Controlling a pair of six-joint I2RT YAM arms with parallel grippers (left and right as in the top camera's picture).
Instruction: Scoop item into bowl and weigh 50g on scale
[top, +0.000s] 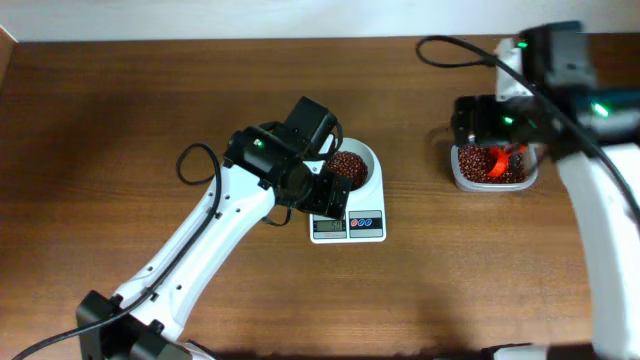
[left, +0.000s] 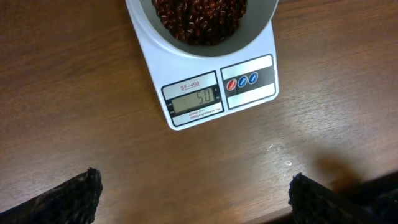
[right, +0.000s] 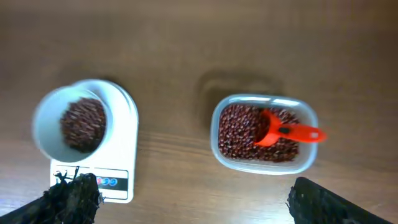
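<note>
- As seen from overhead, the bowl (top: 368, 150) is set on the scale (top: 350, 225), and a pile of red beans (top: 347, 166) is held in it. The left gripper (top: 322, 188) is hung over the bowl's left edge. The right gripper (top: 490, 138) is poised above a clear tub (top: 460, 182) of more beans, in which a red scoop (top: 497, 160) is lying. How the jaws stand cannot be told from above.
- From the left wrist, "50" is shown on the display (left: 196, 99) of the scale, and the bowl is cut off by the top edge. Two dark fingertips (left: 71, 199) are seen in the bottom corners, spread wide, with only bare table (left: 62, 93) between them.
- From the right wrist, bowl and scale are seen at left, well apart from the tub at right. The scoop is laid on the tub's beans, its handle pointed toward the right end. This gripper's jaws are likewise spread wide, pinching nothing.
</note>
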